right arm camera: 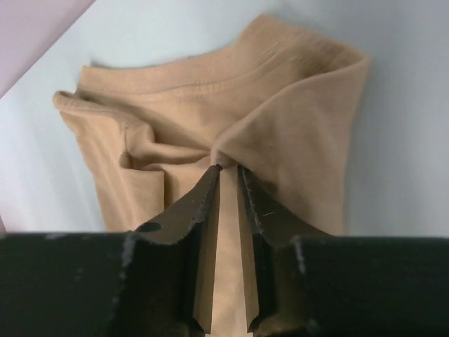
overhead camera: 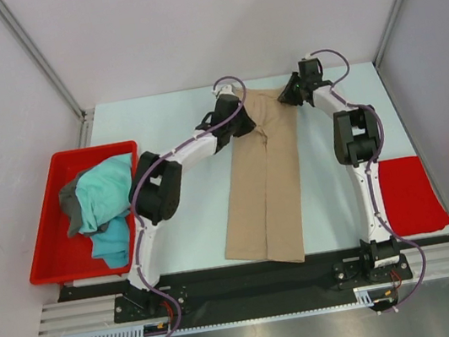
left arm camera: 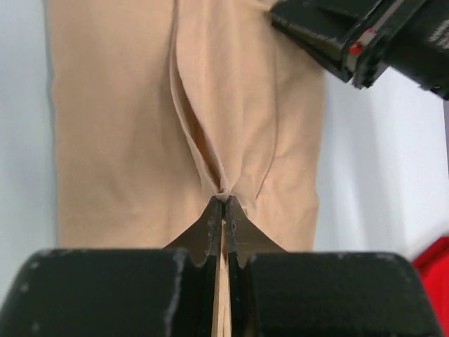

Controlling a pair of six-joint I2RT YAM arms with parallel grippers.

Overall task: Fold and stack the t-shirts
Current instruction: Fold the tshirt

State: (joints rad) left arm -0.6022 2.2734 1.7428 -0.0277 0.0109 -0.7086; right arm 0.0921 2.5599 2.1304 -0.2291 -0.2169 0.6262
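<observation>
Looks early. Clamps left gripper (left arm camera: 224, 201) and right gripper (right arm camera: 229, 170) onto the far end of the tan t-shirt (overhead camera: 266, 187), narrowed lengthwise on the table (overhead camera: 182, 226). Leaves crosswise folds undone, teal t-shirt (overhead camera: 113, 190) and dark grey t-shirt (overhead camera: 68, 208) heaped in the red tray (overhead camera: 52, 268), the stack only begun with a folded red t-shirt.

The tan t-shirt (overhead camera: 265, 179) is shown as soft, matt cloth; the red tray (overhead camera: 51, 260) as smooth, slightly glossy plastic; the table (overhead camera: 187, 226) as smooth and matt.
</observation>
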